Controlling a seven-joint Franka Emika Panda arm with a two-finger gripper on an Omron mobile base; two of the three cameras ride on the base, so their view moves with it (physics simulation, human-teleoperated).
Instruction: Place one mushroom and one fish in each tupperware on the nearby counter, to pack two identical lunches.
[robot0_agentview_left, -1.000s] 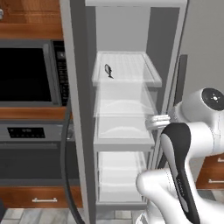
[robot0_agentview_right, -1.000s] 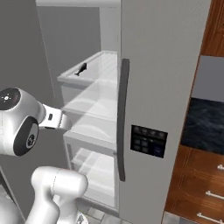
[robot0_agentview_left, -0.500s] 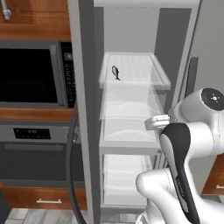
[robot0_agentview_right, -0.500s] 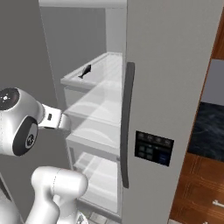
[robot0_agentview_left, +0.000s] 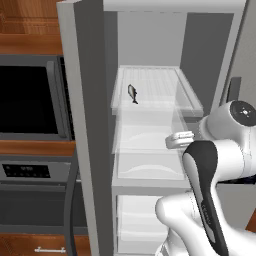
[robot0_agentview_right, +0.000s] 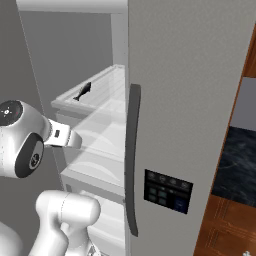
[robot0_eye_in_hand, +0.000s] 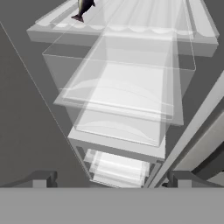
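Note:
A dark grey-black fish (robot0_agentview_left: 132, 93) lies on the top glass shelf (robot0_agentview_left: 165, 102) of the open fridge, also seen as the fish (robot0_agentview_right: 83, 91) and, at the hand view's top edge, the fish (robot0_eye_in_hand: 83, 8). My gripper (robot0_eye_in_hand: 111, 179) is open and holds nothing; it hangs in front of the fridge, below and short of the fish, looking forward and down along the clear drawers. My hand (robot0_agentview_left: 179, 138) sits at middle-shelf height. A strip of the black marble counter (robot0_agentview_right: 239, 165) shows at the far right. The mushroom and the tupperware are out of view.
The shut right fridge door (robot0_agentview_right: 190, 100) with its dark handle (robot0_agentview_right: 132, 160) and control panel (robot0_agentview_right: 167, 191) stands close on my right. The open left door (robot0_agentview_left: 87, 125) stands beside a black microwave (robot0_agentview_left: 27, 100) and the oven (robot0_agentview_left: 30, 200). Clear drawers (robot0_eye_in_hand: 122, 105) fill the lower shelves.
The whole picture has shifted and the fridge looms larger, so the base has driven closer. The fish has stayed on its shelf and the gripper has stayed open.

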